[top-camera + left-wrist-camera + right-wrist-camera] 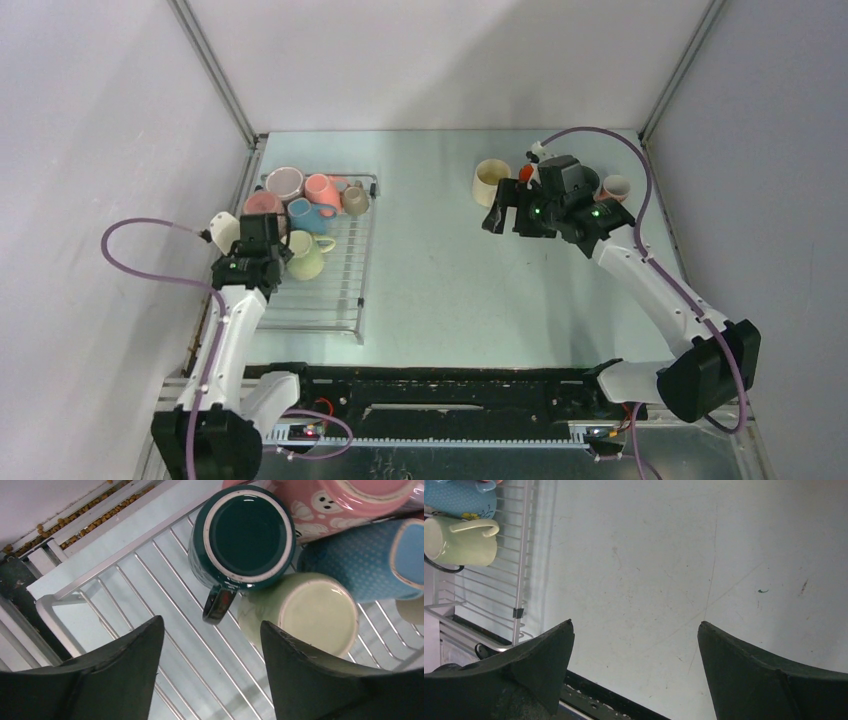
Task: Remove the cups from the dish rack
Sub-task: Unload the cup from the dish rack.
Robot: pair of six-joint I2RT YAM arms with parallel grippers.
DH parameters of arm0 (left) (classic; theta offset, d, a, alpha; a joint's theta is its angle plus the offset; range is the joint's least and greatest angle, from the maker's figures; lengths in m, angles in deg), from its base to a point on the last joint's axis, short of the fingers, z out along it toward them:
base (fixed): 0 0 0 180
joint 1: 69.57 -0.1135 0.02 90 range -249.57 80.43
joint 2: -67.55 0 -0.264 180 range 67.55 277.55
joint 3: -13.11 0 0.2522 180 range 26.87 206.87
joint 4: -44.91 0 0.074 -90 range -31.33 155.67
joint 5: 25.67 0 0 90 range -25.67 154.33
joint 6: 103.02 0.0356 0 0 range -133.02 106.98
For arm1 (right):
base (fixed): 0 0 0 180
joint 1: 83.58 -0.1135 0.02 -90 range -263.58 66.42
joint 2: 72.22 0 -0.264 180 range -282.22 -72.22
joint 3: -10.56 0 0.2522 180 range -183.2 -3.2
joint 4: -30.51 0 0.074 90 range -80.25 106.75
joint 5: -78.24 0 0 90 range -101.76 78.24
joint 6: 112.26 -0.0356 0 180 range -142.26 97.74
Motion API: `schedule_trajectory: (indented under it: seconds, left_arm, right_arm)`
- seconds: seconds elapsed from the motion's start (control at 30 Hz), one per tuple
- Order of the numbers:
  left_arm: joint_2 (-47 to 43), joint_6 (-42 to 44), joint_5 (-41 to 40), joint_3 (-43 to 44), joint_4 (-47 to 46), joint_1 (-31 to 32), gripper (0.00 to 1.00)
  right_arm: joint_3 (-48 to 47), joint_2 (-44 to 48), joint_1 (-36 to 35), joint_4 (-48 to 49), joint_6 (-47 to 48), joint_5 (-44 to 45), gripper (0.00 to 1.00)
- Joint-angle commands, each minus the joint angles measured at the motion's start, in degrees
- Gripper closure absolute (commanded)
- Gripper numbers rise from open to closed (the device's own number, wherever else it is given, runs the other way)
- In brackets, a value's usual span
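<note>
stock as i see it from the console.

dish rack: one, silver wire, at 9 o'clock on the table, long side running 12 to 6.

cups in the rack: seven counted, all crowded toward its 12 o'clock end.
- lilac-white cup, one
- salmon cup, one
- beige cup, one
- dusky pink cup, one
- blue cup, one, on its side
- pale green cup, one, on its side, handle toward 3 o'clock
- dark green cup, one, seen only from the left wrist; from above the arm covers it

cups on the table: four, around 1 o'clock.
- cream cup, one, upright
- orange cup, one, mostly hidden behind the right arm
- dark green cup, one, also behind that arm
- pinkish cup, one, past that arm toward 2 o'clock

left gripper: one, above the rack. i see its fingers spread wide with nothing between them. the dark green cup's handle lies just ahead of the gap. in the way: the pale green cup sits just beside that handle at 3 o'clock, and the blue cup lies close against both.

right gripper: one, fingers fully spread, nothing held, table surface beneath. the cream cup stands just beyond it at 12 o'clock.
</note>
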Motion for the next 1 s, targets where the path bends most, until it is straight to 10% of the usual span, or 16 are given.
schedule_trajectory:
  seconds: [0.0, 0.37, 0.97]
  left_arm:
    - [3.23, 3.86, 4.66, -1.83, -7.94, -4.29, 0.26]
    - [14.93, 8.27, 9.80, 1.60, -9.79, -7.53, 0.49]
    - [21.63, 9.62, 9.67, 1.02, -13.59, -8.61, 0.58]
  right_arm:
    - [1.21, 2.30, -0.56, 2.47, -0.38, -2.30, 0.00]
    - [1.40, 1.65, -0.61, 2.86, -0.58, -4.48, 0.00]
    - [1.58, 0.65, -0.76, 3.21, -0.65, -4.87, 0.00]
